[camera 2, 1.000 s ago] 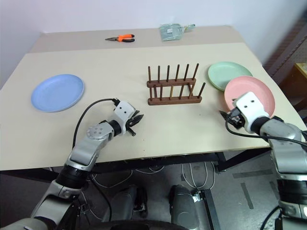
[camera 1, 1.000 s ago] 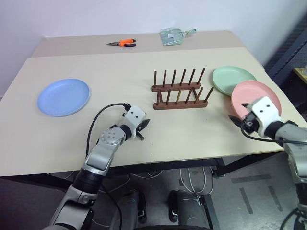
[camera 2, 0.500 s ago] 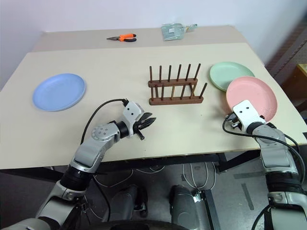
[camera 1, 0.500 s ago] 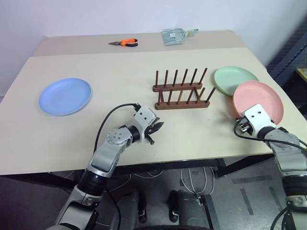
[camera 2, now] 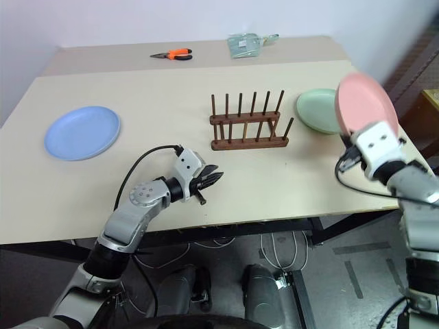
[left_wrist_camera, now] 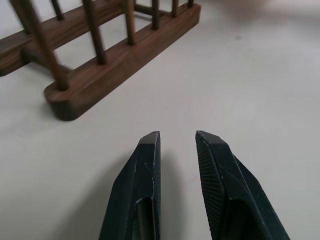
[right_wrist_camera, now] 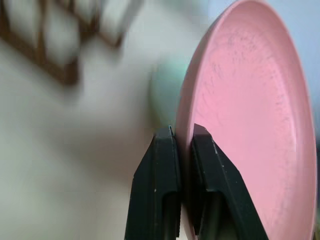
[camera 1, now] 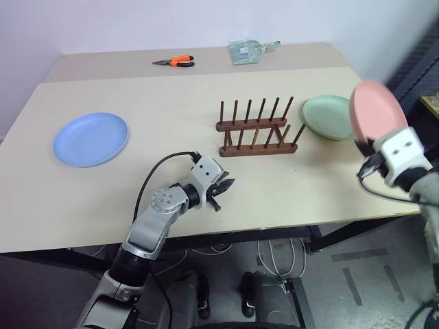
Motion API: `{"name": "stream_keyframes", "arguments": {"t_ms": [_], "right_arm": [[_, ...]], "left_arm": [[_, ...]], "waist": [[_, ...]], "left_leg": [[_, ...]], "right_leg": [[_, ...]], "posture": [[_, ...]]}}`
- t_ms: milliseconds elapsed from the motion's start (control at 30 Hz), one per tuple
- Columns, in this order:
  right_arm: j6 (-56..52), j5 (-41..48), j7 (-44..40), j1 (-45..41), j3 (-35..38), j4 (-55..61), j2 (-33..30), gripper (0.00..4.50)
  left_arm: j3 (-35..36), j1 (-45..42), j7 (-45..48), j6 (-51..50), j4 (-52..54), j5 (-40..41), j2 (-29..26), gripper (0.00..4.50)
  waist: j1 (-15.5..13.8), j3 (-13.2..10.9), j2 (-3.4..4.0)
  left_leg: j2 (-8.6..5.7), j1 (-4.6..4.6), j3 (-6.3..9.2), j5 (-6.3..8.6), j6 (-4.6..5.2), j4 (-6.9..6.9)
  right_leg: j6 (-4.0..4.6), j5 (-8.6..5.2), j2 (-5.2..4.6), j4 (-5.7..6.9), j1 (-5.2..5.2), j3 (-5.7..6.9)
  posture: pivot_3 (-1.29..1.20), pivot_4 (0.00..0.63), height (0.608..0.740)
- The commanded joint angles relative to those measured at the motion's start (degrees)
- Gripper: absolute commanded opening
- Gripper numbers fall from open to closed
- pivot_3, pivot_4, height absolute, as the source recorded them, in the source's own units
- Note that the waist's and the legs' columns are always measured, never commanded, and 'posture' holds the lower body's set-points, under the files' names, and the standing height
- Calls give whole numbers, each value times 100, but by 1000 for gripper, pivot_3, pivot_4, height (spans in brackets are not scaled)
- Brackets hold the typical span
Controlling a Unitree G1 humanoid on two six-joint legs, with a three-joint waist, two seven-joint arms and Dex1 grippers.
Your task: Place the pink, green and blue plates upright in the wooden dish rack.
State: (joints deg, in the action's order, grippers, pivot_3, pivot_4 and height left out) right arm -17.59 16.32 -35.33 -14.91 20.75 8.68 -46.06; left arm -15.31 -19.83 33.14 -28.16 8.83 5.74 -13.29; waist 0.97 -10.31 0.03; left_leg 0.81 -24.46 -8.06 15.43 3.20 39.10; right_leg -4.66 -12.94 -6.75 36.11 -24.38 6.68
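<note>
Right side first — my right gripper (right_wrist_camera: 182,137) is up off the table (camera 1: 164,96) at its right-hand edge, fingers pinched on the rim of the pink plate (camera 1: 374,110), which stands nearly on edge in the air, its face turned away from the rack. It's a matte salmon round, shallow, with a faint speckle showing in the right wrist view. Just beyond it the green plate (camera 1: 328,115) lies flat near the right edge of the table, pale mint, partly covered by the pink one from my head camera. The wooden dish rack (camera 1: 257,130) sits mid-table, dark reddish-brown, two rails of upright pegs, every slot bare, with a strip of bare tabletop between its right end and the green plate. My left gripper (left_wrist_camera: 177,137) hovers low over the table in front of the rack's near-left corner, fingers slightly apart with nothing between them. The blue plate (camera 1: 90,139) lies flat far over on the left, well apart from the rack — wide bare tabletop lies between them. At the far edge lie orange-handled pliers (camera 1: 175,62) and a clear bag (camera 1: 248,51).
</note>
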Motion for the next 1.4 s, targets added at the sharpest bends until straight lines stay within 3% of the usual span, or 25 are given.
{"name": "stream_keyframes", "arguments": {"t_ms": [33, 133, 267, 533, 767, 867, 1000, 1233, 1300, 1400], "right_arm": [[-1531, 2214, -137, -978, 264, 896, 213, 59], [-2361, 3274, 290, -1963, 197, 606, 790, 59], [-2997, 3773, 566, -2818, 253, -410, 1145, 59], [-2923, 3230, 260, -3179, 0, -1809, 926, 59], [-3222, 3263, 117, -3331, 83, -2238, 898, 59], [-2998, 3043, 192, -3320, 60, -2228, 915, 1035], [-2110, 2552, 173, -3139, 136, -1916, 877, 3009], [-1301, 2334, 520, -2655, 1157, -2384, 422, 3009], [-913, 1683, 356, -2351, 725, -2745, 179, 3009], [97, 227, 1, -2026, -613, -3205, -126, 3009]], "left_arm": [[-55, -112, 41, 105, 103, 74, 78, 1131], [-9, -166, 45, 115, 63, 84, 100, 1131], [59, -117, 23, 102, 138, 95, 78, 1131], [108, 97, -72, 25, 393, 97, 24, 1131], [98, 70, -94, -7, 407, 90, 30, 1131], [103, 20, -80, 4, 366, 86, 24, 1131], [109, 19, -66, -5, 384, 96, 7, 1131], [130, 99, -90, -28, 453, 111, -11, 1131], [98, 97, -77, -14, 423, 101, -5, 1131], [41, 23, -28, 13, 341, 87, 10, 1131]], "waist": [[-20, 0, 0], [-35, 1, -2], [-140, 1, -1], [-152, 1, 1], [-150, 1, 4], [-154, 1, 4], [-158, 1, 4], [-167, 0, 4], [-162, 1, 3], [-97, 2, 3]], "left_leg": [[1, 0, 1, 0, 0, 0], [3, -3, 7, 1, 1, -1], [-7, -10, 7, 9, 15, 5], [-17, -29, 2, 14, 25, 6], [-16, -29, 0, 13, 25, 7], [-16, -29, 0, 13, 25, 7], [-16, -29, -1, 13, 24, 7], [-20, -30, -1, 13, 25, 7], [-19, -29, -1, 13, 24, 7], [-18, -27, -4, 13, 24, 7]], "right_leg": [[1, 0, -1, 1, -1, -2], [5, 1, -3, 0, -1, 3], [5, 2, -15, -2, -1, 7], [2, 3, -15, -7, -12, 11], [0, 4, -7, -4, -14, 13], [-1, 4, -7, -4, -14, 13], [-2, 4, -6, -5, -14, 13], [-9, 6, -7, -7, -12, 13], [-9, 5, -6, -6, -13, 13], [-9, 5, -4, -7, -12, 11]], "posture": [[0, 150, 740], [0, 150, 740], [0, 150, 740], [0, 150, 740], [0, 150, 740], [0, 150, 740], [0, 150, 740], [0, 150, 740], [0, 150, 740], [0, 150, 740]]}}
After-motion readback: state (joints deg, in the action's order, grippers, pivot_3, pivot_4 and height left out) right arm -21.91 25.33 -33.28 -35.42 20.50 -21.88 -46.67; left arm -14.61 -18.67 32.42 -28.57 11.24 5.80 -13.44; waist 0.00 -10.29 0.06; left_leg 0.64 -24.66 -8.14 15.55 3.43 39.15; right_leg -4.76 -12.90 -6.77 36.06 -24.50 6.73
